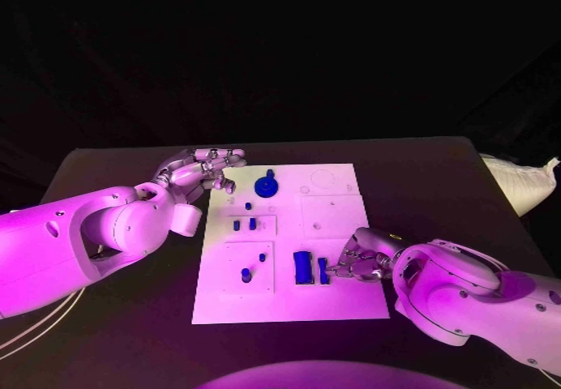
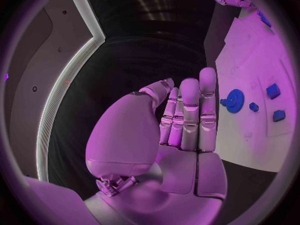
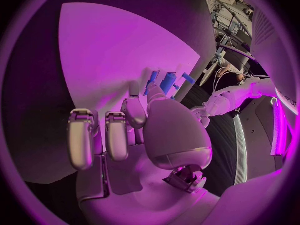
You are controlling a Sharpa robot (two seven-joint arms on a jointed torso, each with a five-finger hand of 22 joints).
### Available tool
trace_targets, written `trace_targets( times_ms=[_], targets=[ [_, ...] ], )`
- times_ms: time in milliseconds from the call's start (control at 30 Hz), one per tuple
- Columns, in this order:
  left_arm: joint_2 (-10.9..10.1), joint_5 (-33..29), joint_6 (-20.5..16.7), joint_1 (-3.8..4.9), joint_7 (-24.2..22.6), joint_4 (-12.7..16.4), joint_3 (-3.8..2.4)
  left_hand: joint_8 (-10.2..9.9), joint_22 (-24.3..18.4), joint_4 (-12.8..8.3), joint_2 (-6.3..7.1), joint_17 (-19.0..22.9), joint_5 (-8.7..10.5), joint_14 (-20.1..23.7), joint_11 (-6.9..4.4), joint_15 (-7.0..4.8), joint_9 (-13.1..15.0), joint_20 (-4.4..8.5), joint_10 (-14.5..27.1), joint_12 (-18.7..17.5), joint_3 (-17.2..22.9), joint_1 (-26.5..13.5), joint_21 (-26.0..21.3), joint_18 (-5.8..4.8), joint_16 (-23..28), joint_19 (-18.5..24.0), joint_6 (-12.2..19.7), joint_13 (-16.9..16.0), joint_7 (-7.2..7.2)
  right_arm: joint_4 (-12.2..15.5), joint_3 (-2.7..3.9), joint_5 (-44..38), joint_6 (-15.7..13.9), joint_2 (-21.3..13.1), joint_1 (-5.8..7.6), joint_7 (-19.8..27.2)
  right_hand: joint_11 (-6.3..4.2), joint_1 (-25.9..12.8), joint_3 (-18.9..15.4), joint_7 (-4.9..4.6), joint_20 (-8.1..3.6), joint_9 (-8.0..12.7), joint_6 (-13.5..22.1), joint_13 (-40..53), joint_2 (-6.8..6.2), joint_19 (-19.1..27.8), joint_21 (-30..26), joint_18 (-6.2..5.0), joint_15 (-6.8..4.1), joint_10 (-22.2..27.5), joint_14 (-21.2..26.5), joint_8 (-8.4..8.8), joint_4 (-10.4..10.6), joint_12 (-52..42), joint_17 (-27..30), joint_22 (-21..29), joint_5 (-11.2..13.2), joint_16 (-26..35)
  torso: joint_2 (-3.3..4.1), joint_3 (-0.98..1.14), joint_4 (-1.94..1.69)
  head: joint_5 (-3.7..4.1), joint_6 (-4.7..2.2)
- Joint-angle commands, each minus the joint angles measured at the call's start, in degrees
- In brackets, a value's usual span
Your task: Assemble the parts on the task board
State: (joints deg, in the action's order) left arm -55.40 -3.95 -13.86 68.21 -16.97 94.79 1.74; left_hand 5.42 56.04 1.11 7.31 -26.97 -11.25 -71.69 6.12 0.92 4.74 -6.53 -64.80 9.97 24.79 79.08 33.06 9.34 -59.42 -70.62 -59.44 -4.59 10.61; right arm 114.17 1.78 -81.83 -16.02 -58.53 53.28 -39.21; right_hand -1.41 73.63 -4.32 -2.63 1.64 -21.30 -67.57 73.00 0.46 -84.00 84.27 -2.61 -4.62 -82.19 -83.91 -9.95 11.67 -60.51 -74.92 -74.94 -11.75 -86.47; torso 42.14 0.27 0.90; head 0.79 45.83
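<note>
My left hand (image 1: 201, 173) hovers open-fingered off the task board's (image 1: 339, 304) far-left corner; the left wrist view shows the gear (image 2: 235, 101). My right hand (image 1: 360, 261) has its fingertips at a long blue bar (image 1: 324, 270); I cannot tell whether it grips.

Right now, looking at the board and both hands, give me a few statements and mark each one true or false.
1. The blue gear lies at the far end of the task board. True.
2. The left hand holds the gear. False: it holds nothing and sits at the board's far left corner, fingers extended.
3. The right hand is by the tall blue blocks at the board's near end. True.
4. The board is black. False: it is white, on a black table.
</note>
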Motion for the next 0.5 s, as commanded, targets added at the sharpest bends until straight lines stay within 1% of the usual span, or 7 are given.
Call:
trace_targets(
  times_ms=[33, 200, 300, 433, 500],
  targets=[
    [0.2, 0.2, 1.1, -0.01, -0.3, 0.0, -0.03, 0.4, -0.1, 0.1, -0.35, 0.1, -0.01, 0.3, -0.01, 0.09, -0.1, -0.16, 0.3, 0.1, -0.3, 0.0, -0.2, 0.91, 0.3, 0.4, 0.4, 0.1, -0.14, -0.8, -0.08, -2.2, 0.4, 0.9, -0.12, 0.5, -0.04, 0.0, -0.3, -0.17, -0.24, 0.1, 0.2, 0.2, 0.55, -2.3, 0.3, 0.9, -0.36, -0.5, -5.0, -0.21, 0.3, -0.6, -9.4, -9.2, -0.6, -0.4, 0.04, 0.03, -0.12, 0.15, -0.16],
    [0.1, 0.2, 1.1, -0.01, -0.3, 0.0, -0.03, 0.4, -0.1, 0.1, -0.35, 0.1, -0.01, 0.3, -0.01, 0.09, -0.1, -0.16, 0.3, 0.1, -0.3, 0.0, -0.2, 0.91, 0.3, 0.4, 0.4, 0.1, -0.14, -1.7, -0.09, -2.2, 1.0, 2.0, -0.38, 0.4, -0.04, -0.2, -0.4, -0.16, -0.24, 0.1, 0.1, 0.3, 0.71, -2.3, 0.4, 0.91, -0.36, -0.6, -5.0, -0.25, 0.6, -0.8, -9.5, -9.3, -0.8, -0.4, 0.1, 0.05, -0.11, -0.01, -0.1],
    [0.1, 0.2, 1.1, -0.01, -0.3, 0.0, -0.03, 0.4, -0.1, 0.1, -0.35, 0.1, -0.01, 0.3, -0.01, 0.09, -0.1, -0.16, 0.3, 0.1, -0.3, 0.0, -0.2, 0.91, 0.3, 0.4, 0.4, 0.1, -0.14, -2.1, -0.1, -2.7, 2.2, 2.4, -0.59, 0.1, -0.09, -0.1, -0.7, -0.1, -0.24, 0.1, 0.1, 0.4, 0.49, -2.3, 0.3, 0.91, -0.38, -0.6, -5.0, -0.31, 0.5, -0.9, -9.4, -9.3, -0.6, -0.4, 0.11, 0.06, -0.04, -0.08, -0.05],
    [0.1, 0.2, 1.1, -0.01, -0.2, 0.0, -0.03, 0.4, -0.1, 0.1, -0.35, 0.1, -0.01, 0.3, -0.01, 0.09, -0.1, -0.16, 0.3, 0.1, -0.3, 0.0, -0.2, 0.91, 0.3, 0.4, 0.4, 0.1, -0.14, -2.4, -0.1, -4.0, 3.8, 2.6, -0.76, -0.3, -0.25, 1.6, -0.7, 0.08, -0.3, 0.0, 0.0, 0.6, 0.14, -2.3, 0.4, 0.92, -0.51, -0.7, -5.0, -0.44, -0.5, -1.1, -9.6, -9.3, 0.1, -0.5, 0.1, 0.07, 0.0, -0.12, -0.01],
    [0.1, 0.2, 1.1, -0.01, -0.2, 0.1, -0.03, 0.4, -0.1, 0.1, -0.35, 0.1, -0.01, 0.3, -0.01, 0.09, -0.1, -0.16, 0.3, 0.1, -0.3, 0.0, -0.2, 0.91, 0.3, 0.4, 0.4, 0.1, -0.14, -2.5, -0.1, -4.6, 4.4, 2.6, -0.79, -0.5, -0.31, 2.5, -0.6, 0.14, -0.35, -0.1, -0.1, 0.7, 0.12, -2.3, 0.4, 0.92, -0.56, -0.8, -5.0, -0.52, -1.0, -1.2, -9.7, -9.3, 1.0, -0.5, 0.11, 0.07, -0.01, -0.11, 0.01]
  ],
)
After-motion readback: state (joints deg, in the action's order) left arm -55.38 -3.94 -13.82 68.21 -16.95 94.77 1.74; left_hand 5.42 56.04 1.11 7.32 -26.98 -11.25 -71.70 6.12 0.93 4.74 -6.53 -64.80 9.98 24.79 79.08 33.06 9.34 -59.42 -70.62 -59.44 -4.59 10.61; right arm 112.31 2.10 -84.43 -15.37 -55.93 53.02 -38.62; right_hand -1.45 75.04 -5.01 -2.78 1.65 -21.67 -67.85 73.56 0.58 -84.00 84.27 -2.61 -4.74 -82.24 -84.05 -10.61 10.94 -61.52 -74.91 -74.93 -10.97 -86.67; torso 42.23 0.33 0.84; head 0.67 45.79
